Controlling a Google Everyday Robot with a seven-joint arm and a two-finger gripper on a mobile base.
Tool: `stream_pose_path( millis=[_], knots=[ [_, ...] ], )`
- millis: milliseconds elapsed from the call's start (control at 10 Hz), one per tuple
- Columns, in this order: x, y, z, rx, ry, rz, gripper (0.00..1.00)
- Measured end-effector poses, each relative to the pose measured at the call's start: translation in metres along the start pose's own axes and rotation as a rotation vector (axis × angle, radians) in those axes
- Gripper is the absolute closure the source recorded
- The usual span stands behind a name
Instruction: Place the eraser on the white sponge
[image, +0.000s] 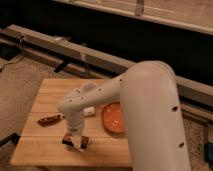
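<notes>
Fingers closed on the eraser, table front.

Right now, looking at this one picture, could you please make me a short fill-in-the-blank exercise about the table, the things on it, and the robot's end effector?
1. The end effector is low over the ____ table, near its front edge.
2. The bowl to the right of the end effector has the colour ____.
3. The red-brown handled tool lies to the ____ of the end effector.
4. A white arm fills the ____ side of the picture.

Missing words: wooden; orange; left; right
</notes>
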Motion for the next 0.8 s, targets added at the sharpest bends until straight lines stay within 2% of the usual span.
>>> stream_pose_path(
  millis=[100,300,800],
  knots=[
    [0.001,0.001,0.0,0.0,-0.009,0.002,0.91],
    [0.005,0.001,-0.003,0.015,-0.052,0.019,0.91],
    [0.009,0.001,-0.013,0.102,-0.114,0.053,0.91]
  ],
)
